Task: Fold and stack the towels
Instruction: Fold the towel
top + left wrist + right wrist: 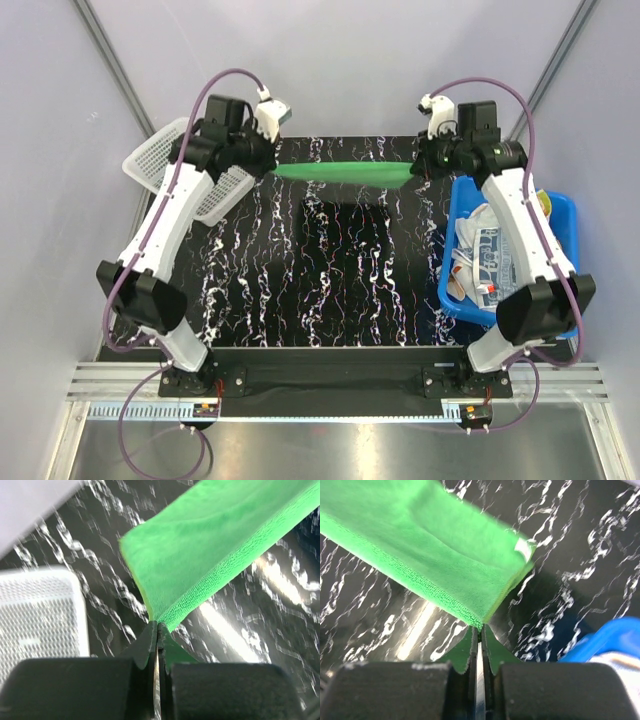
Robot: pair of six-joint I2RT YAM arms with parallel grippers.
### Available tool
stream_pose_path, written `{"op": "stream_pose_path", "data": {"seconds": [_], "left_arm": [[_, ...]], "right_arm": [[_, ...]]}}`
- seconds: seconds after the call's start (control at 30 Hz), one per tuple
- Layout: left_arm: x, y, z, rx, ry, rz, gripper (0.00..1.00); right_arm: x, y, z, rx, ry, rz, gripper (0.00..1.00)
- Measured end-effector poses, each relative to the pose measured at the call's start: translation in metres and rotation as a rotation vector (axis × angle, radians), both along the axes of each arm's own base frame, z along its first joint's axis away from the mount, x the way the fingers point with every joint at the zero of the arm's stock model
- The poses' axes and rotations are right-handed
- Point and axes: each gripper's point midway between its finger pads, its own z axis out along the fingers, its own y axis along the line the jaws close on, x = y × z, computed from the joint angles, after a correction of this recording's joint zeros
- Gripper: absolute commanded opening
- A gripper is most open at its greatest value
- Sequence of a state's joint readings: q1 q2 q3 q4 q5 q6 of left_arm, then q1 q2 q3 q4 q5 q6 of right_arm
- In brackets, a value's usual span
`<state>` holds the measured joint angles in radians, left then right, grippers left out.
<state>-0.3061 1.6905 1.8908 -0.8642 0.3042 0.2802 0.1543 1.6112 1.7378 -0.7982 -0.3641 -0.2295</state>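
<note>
Overhead, the green towel [345, 172] was seen stretched above the counter's [300, 290] far side, between the left hand [270, 167] and right hand [416, 172]. At the left wrist, the jaws were shut on one towel corner. At the right wrist, another corner was likewise pinched tight.

From here the green towel [210, 555] reads as soft, matt cloth with a fine looped pile that turns nubbier along its edge. The counter [330, 290] is glossy black with white veining and throws back streaks of light. The basket [35, 615] is white perforated plastic and the tub [458, 205] is smooth blue plastic. The left hand [156, 626] and right hand [480, 629] have matt black plastic fingers.
</note>
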Motion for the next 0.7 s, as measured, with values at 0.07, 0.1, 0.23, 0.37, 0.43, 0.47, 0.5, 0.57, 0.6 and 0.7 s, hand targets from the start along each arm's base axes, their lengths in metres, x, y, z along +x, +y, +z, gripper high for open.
{"op": "stream_pose_path", "data": {"seconds": [0.07,0.1,0.23,0.37,0.43,0.47,0.5,0.57,0.6,0.7], "left_arm": [[-0.017,0.002,-0.009,0.025,0.031,0.001,0.00],[-0.028,0.002,-0.012,0.036,0.049,-0.003,0.00],[-0.065,-0.001,-0.003,0.041,0.061,-0.026,0.00],[-0.083,-0.002,0.014,0.019,0.030,-0.040,0.00],[-0.079,-0.003,0.009,0.025,0.044,-0.035,0.00],[-0.073,-0.004,0.002,0.033,0.063,-0.032,0.00],[-0.063,-0.005,-0.007,0.042,0.085,-0.026,0.00],[-0.039,-0.009,-0.034,0.063,0.138,-0.013,0.00],[-0.024,-0.010,-0.054,0.077,0.177,-0.004,0.00],[0.018,-0.009,-0.122,0.120,0.294,0.028,0.00]], "right_arm": [[-0.018,0.006,0.001,-0.002,0.012,0.006,0.00],[-0.028,0.008,0.000,-0.004,0.022,0.007,0.00],[-0.068,0.017,0.005,-0.009,0.050,0.018,0.00],[-0.091,0.016,0.010,-0.005,0.044,0.015,0.00],[-0.088,0.015,0.005,-0.012,0.055,0.011,0.00],[-0.082,0.016,-0.001,-0.021,0.065,0.009,0.00],[-0.075,0.017,-0.011,-0.032,0.087,0.010,0.00],[-0.057,0.020,-0.037,-0.061,0.134,0.015,0.00],[-0.045,0.023,-0.055,-0.077,0.165,0.021,0.00],[-0.018,0.025,-0.108,-0.117,0.253,0.037,0.00]]}}
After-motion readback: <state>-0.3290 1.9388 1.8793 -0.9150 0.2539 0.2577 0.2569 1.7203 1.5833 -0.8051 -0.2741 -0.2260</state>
